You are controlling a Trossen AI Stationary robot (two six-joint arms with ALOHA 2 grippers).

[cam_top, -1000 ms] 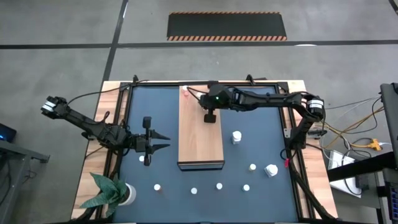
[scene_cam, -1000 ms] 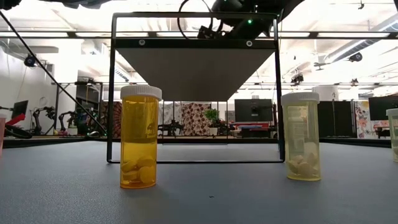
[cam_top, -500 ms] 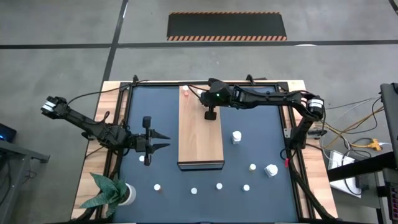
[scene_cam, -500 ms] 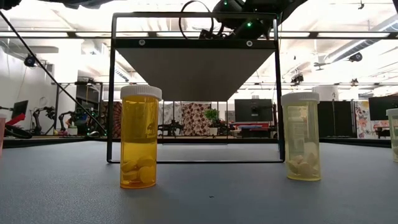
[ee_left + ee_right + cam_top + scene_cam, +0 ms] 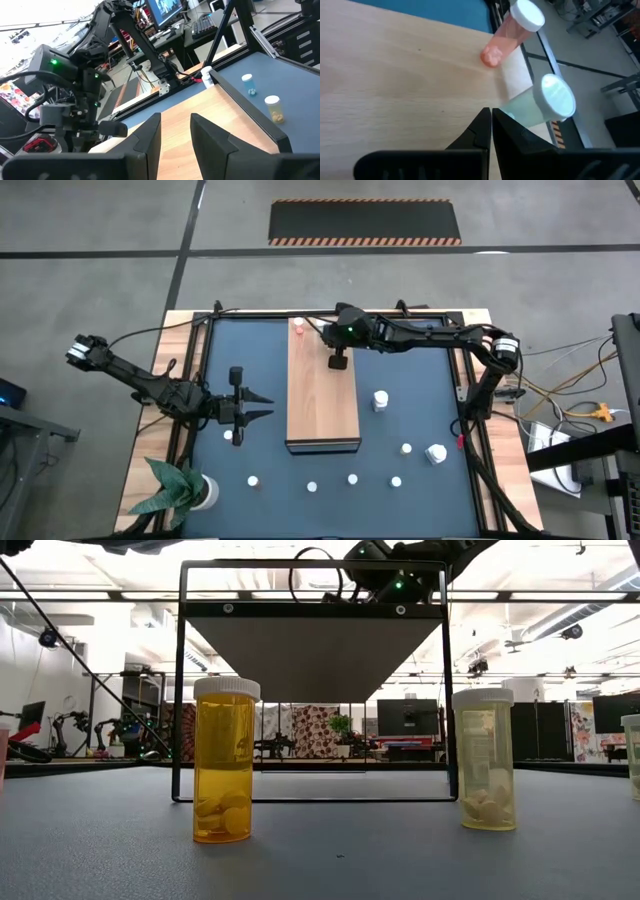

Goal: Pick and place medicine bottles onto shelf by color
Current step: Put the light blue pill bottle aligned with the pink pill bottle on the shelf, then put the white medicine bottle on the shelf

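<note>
My right gripper hangs closed and empty over the shelf's far end. Pink bottle and pale-green bottle stand upright just beyond its fingertips. Left gripper partly open, empty, waits beside the shelf.

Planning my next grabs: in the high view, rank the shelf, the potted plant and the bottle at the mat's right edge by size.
1. Shelf
2. Potted plant
3. Bottle at the mat's right edge
</note>
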